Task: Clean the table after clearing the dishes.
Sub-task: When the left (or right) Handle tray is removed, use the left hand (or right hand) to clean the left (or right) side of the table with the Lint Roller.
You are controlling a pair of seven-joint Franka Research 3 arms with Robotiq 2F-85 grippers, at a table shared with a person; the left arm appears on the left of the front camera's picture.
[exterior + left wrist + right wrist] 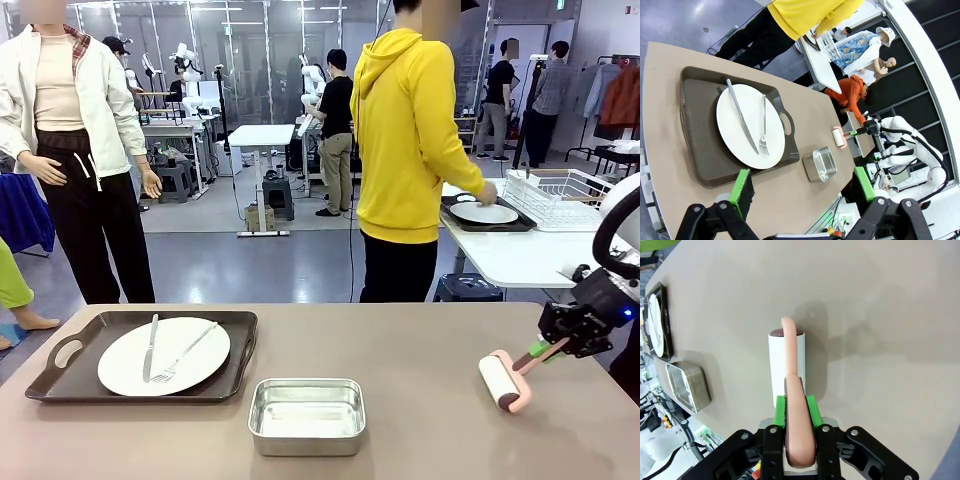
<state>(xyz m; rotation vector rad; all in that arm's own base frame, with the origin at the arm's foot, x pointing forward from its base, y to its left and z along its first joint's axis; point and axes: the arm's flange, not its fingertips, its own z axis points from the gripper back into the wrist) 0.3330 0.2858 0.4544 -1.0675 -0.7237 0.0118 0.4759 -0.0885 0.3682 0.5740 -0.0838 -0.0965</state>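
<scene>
- Taupe-brown and matte, the table [400, 345] has a smooth top with rounded corners.
- Dark brown plastic tray [240, 340], rectangular with cut-out handles, lies on the robot's left part of that top. On it sits a round white plate [120, 372], with a steel knife [150, 348] and fork [186, 352] lying side by side across it.
- Brushed-steel pan [306, 415], shallow and rectangular with rounded corners, stands just beside the tray, nearer the robot.
- From the front, the right gripper [547, 347] is clamped on the pink handle of a lint roller [500, 380], whose white cylinder is low over the right part of the table. I cannot tell whether it touches.
- The right wrist view looks straight down that curved, glossy handle: the green pads [780, 410] of the right gripper [796, 410] squeeze it from both sides.
- In the left wrist view the left gripper [802, 186] is held off to the side, clear of the tray, its jaws spread wide with nothing between them.
- Across the front view, a person in a yellow hoodie has a hand [487, 193] at a second tray [522, 226] with the other plate [485, 213]. That tray lies on a smaller white table [520, 260], beside a white wire rack [560, 195].
</scene>
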